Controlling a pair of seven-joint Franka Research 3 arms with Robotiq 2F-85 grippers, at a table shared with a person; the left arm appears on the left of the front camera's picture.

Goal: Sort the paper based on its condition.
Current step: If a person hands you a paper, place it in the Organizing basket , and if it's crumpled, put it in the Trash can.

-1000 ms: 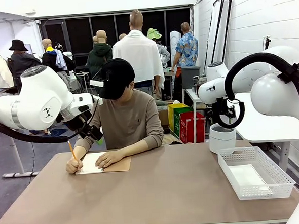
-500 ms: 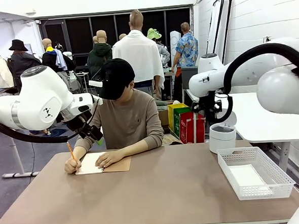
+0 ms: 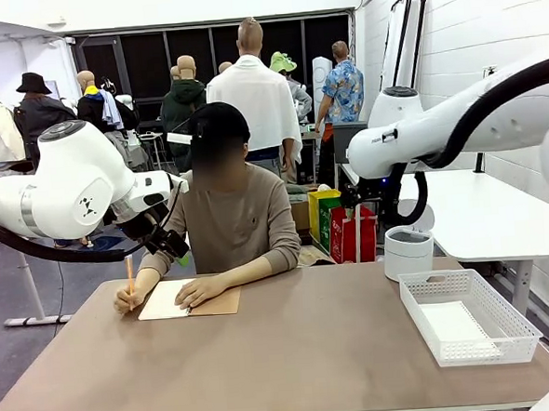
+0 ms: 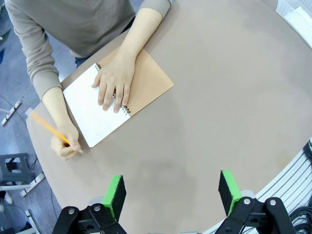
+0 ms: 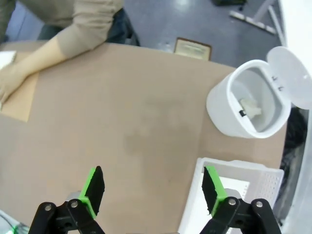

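Note:
A flat white sheet of paper (image 3: 454, 323) lies in the white mesh basket (image 3: 518, 328) at the table's right; the right wrist view shows this sheet (image 5: 235, 188) too. A crumpled pale lump (image 5: 251, 108) sits in the open white bin (image 5: 229, 117). The person holds an orange pencil (image 4: 48, 129) beside a spiral notebook's white page (image 4: 90, 114), the other hand (image 4: 114, 80) flat on it. My left gripper (image 4: 172, 192) hovers open high above the table, nearer me than the notebook. My right gripper (image 5: 152, 190) hangs open above the table's right half, left of the basket (image 5: 265, 180).
The notebook's brown cover (image 4: 148, 83) is folded out beside the page. The white bin (image 3: 408, 251) stands on the table's far right corner. My left arm (image 3: 77, 180) is raised at the left, my right arm (image 3: 419, 131) high at the right. Bare tabletop (image 3: 292, 344) spans the middle.
My right arm has swung upward and toward the middle, its forearm now stretched high across the right side. The person's pencil hand has shifted slightly left. The left arm has stayed put.

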